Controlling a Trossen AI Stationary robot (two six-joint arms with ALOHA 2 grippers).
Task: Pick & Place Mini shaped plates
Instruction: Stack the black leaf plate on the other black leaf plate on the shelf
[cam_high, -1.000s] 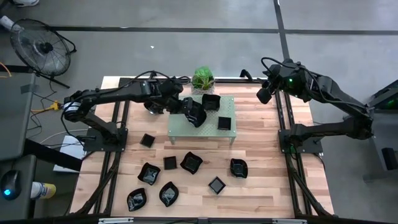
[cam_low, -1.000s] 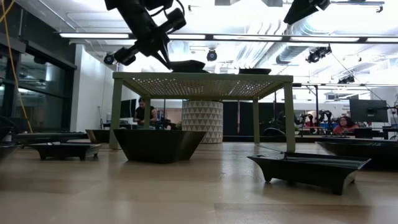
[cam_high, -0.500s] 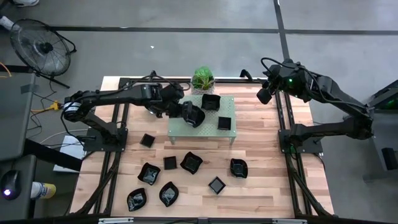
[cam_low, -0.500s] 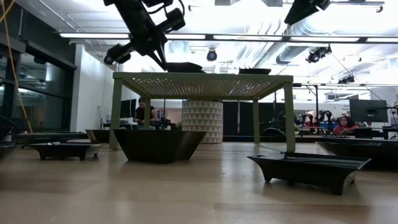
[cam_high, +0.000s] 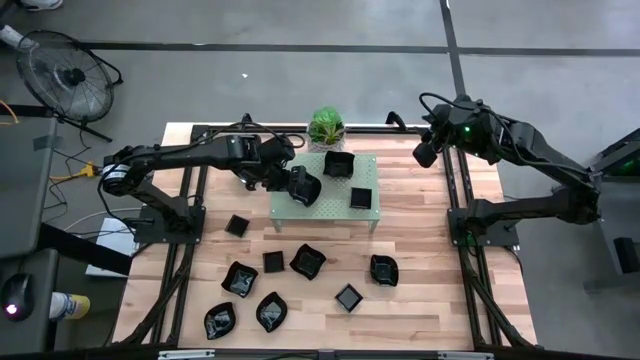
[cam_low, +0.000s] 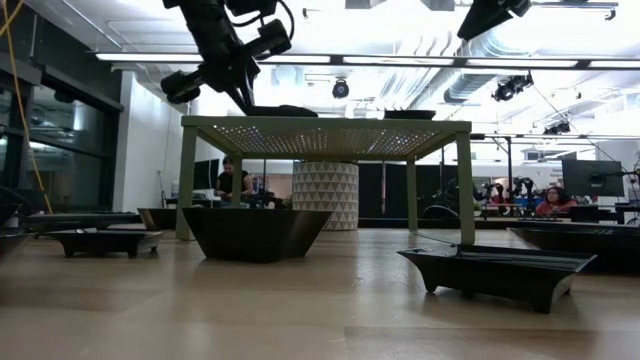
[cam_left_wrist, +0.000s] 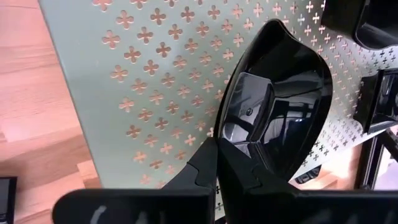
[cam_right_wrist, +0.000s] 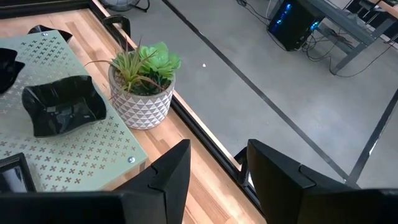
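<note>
My left claw (cam_left_wrist: 217, 146) pinches the rim of a leaf-shaped plate (cam_left_wrist: 273, 106), laid flat on the green rack (cam_high: 325, 207) directly beneath it, presumably for release. Beyond lie two more plates (cam_high: 340, 163). My right claw (cam_right_wrist: 214, 168) waits partly open, far off.

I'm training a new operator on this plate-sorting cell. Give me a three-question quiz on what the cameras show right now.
1. True or false: the left end effector is shut on a glossy black plate over the pale green perforated rack.
2. How many plates are over or on the rack top in the high view? A) one B) three C) six
3. Fill in: the right end effector is open, idle, above the table's far edge, looking toward the potted ____.

Key: 1 true; 2 B; 3 plant
</note>
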